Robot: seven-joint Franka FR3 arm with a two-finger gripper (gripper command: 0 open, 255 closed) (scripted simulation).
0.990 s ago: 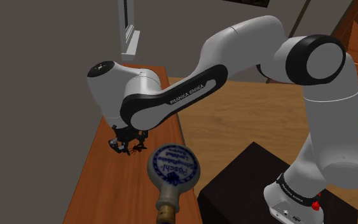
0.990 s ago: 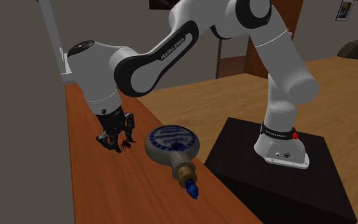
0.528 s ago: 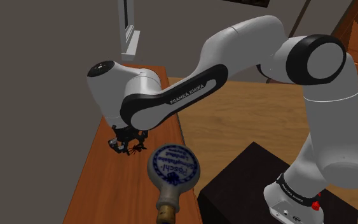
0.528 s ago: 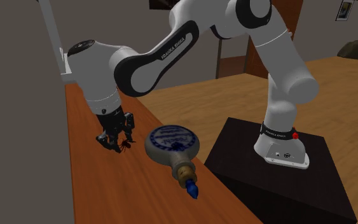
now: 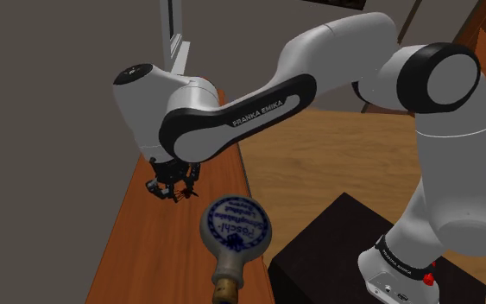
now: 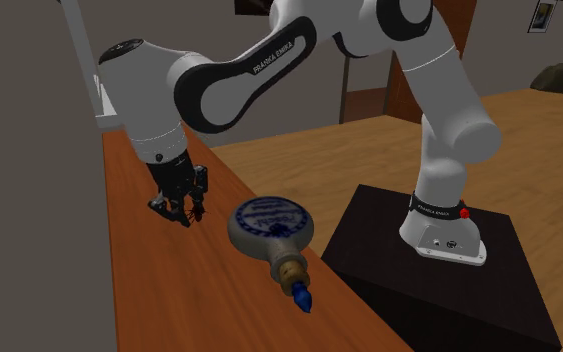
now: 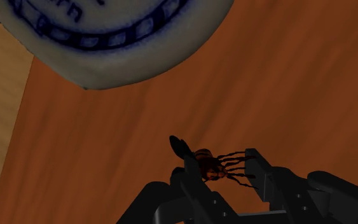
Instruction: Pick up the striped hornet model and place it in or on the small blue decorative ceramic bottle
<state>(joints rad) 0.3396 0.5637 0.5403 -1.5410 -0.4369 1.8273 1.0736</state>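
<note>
Over the last second the gripper [image 5: 172, 185] had risen a little above the wooden table [image 5: 133, 259], and the hornet model [image 7: 205, 165] had come up with it. This left a gap of bare wood beneath the insect where before it had sat low against the surface. The wrist view showed the two black fingers drawn close together on the small orange-and-black body, with one finger against its flank and its thin dark legs reaching to the other, so the tool had narrowed to a slim gap filled by the hornet. That suggested the grasp had taken and the lift was under way, with the carry across to the bottle [image 5: 235, 226] still to be done. The bottle lay on its side on the same table, its round, pale, blue-patterned face turned upward, its brown neck and blue stopper [image 6: 301, 295] pointing away from the gripper. The hornet hung just beside the bottle's round body, on the side away from the neck, near it but not touching. As the bottle lay flat and stoppered, setting the insect on its broad upper face looked the likelier finish. On the white forearm [image 5: 262, 112] above the bottle the words FRANKA EMIKA could be read in white on the dark band. The bottle's face carried several lines of blue lettering inside a ring, but they could not be made out with any certainty.
</note>
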